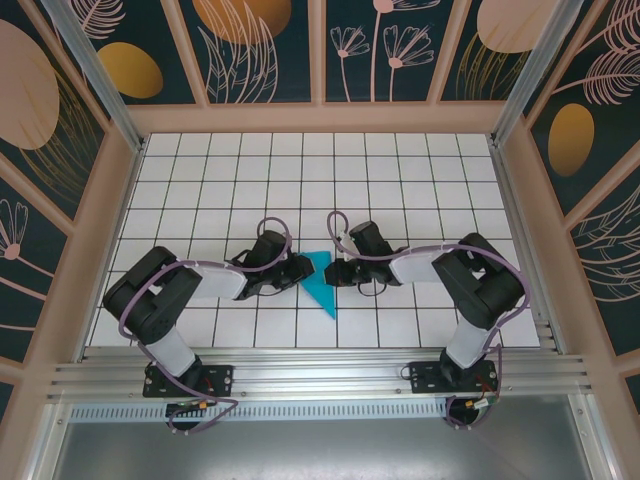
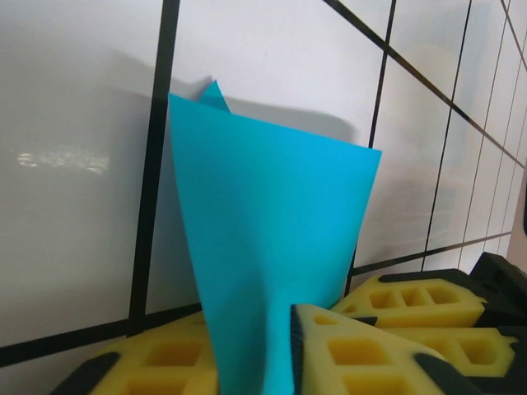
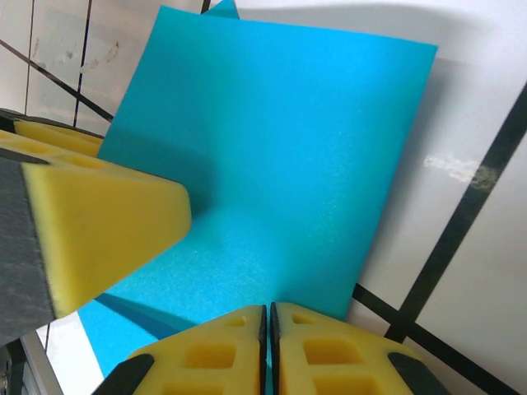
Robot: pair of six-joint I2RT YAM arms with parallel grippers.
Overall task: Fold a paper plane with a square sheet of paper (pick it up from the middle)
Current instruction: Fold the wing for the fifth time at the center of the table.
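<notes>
The folded square sheet of paper (image 1: 322, 280) stands at lower centre of the top view, on the tiled worktop (image 1: 400, 180). The right end effector (image 3: 269, 317) is clamped on the sheet's lower edge, pads together. The sheet passes between the pads of the left end effector (image 2: 251, 329); whether they grip it cannot be told.

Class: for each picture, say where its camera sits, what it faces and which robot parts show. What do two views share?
Top external: above and behind the arms, facing down on the tiled table; both arms show, left hand and right hand at the teal paper.
Left wrist: wrist-mounted, facing the paper rising between its yellow pads.
Right wrist: wrist-mounted, facing the paper; its pads pinch it.
Shared: the paper.
</notes>
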